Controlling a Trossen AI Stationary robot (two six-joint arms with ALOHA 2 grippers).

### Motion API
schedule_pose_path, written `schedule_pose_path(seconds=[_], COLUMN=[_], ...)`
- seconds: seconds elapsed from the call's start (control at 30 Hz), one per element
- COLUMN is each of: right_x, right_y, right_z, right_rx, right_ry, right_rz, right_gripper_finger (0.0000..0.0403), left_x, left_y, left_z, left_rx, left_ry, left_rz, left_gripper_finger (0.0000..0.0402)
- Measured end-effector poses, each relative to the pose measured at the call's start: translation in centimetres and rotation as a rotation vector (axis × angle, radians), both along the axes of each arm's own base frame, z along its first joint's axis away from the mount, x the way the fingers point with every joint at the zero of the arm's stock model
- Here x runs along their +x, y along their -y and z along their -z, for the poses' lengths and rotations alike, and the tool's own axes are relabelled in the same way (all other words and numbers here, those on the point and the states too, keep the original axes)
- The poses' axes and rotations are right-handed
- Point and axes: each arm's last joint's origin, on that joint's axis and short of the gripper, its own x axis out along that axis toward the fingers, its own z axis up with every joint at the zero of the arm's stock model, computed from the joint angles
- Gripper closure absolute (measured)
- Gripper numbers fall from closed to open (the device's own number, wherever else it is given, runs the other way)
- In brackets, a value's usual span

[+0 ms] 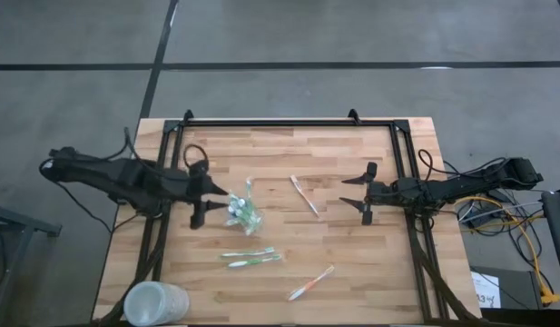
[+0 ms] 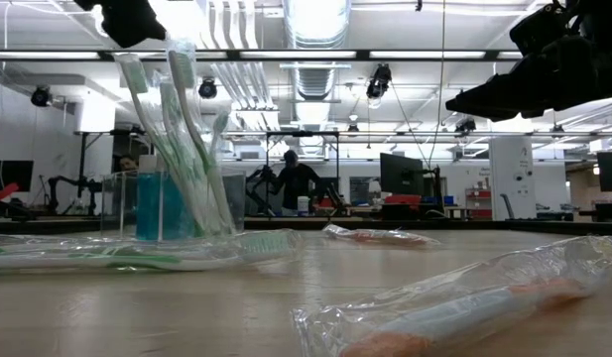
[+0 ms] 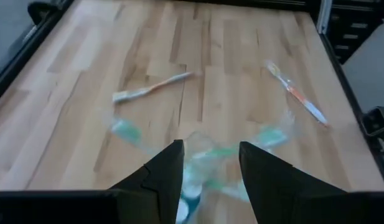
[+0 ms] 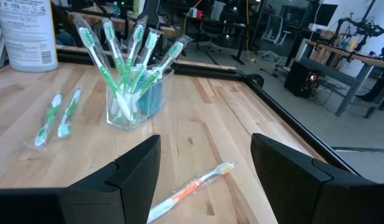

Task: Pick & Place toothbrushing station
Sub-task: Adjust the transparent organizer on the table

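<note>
The see-through holder stands upright on its base on the wooden table, left of centre, with several wrapped green toothbrushes leaning in it and a blue tube inside. It also shows in the right wrist view and, blurred, in the left wrist view. My left gripper is open just above and to the left of the toothbrush tops. I cannot tell whether it touches them. My right gripper is open and empty above the table's right part.
Wrapped toothbrushes lie loose on the table: an orange-and-white one at the centre, two green ones nearer the front, and an orange one at the front. A large white canister stands at the front left corner. A black frame borders the table.
</note>
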Motion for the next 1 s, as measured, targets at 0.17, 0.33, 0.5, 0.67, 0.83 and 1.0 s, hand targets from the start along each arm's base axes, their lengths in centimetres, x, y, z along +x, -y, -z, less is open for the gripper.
schedule_pose_path(seconds=[0.17, 0.33, 0.5, 0.67, 0.83, 1.0], right_x=[0.0, 0.0, 0.0, 0.0, 0.0, 0.0], right_y=[0.0, 0.0, 0.0, 0.0, 0.0, 0.0], right_z=[0.0, 0.0, 0.0, 0.0, 0.0, 0.0], right_rx=[0.000, 0.000, 0.000, 0.000, 0.000, 0.000], right_ry=[0.000, 0.000, 0.000, 0.000, 0.000, 0.000], right_rz=[0.000, 0.000, 0.000, 0.000, 0.000, 0.000], right_gripper_finger=[0.0158, 0.0158, 0.0158, 0.0158, 0.0158, 0.0158], left_x=[2.9, 6.4, 9.5, 12.1, 14.1, 15.8], left_y=[1.8, 3.7, 5.0, 5.6, 6.3, 6.9], left_z=[0.7, 1.6, 2.3, 2.8, 3.2, 3.4], left_rx=[0.053, 0.173, 0.222, 0.194, 0.158, 0.195], left_ry=[0.041, 0.052, -0.003, -0.028, -0.039, -0.111], left_rz=[-0.018, 0.045, 0.047, -0.094, -0.159, -0.156], left_gripper_finger=[0.0241, 0.0241, 0.0241, 0.0241, 0.0241, 0.0241])
